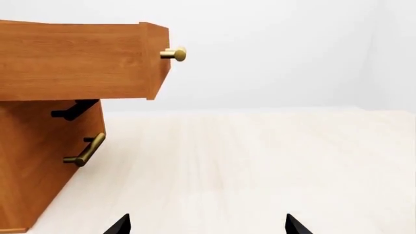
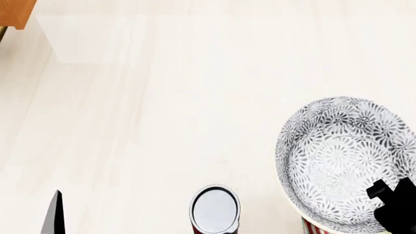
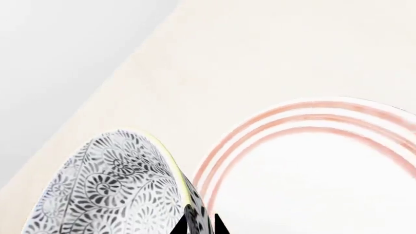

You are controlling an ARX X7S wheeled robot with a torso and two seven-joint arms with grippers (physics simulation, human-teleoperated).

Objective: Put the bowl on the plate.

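Head view had the bowl [image 2: 344,163] at about 4 o'clock, tilted and lifted, its patterned inside facing up. R gripper [image 2: 393,207] sat on the bowl's rim at 5 o'clock, w/ a sliver of red-striped plate [image 2: 313,228] showing just under the bowl's near edge. A can [image 2: 215,209] stood at 6 o'clock, apart from the bowl. L gripper [image 2: 55,214] poked in at 8 o'clock, holding nothing.

R wrist view showed the fingers [image 3: 198,222] pinched together on the bowl's rim [image 3: 175,168], wall betw. them. The plate [image 3: 312,161] lay flat on the table [image 3: 273,53] beside and below the bowl.

L wrist view: fingertips [image 1: 119,225] wide apart over bare tabletop; wooden cabinet [image 1: 39,156] w/ a drawer [image 1: 78,61] pulled out, brass knob [image 1: 174,54] and handle [image 1: 85,150].
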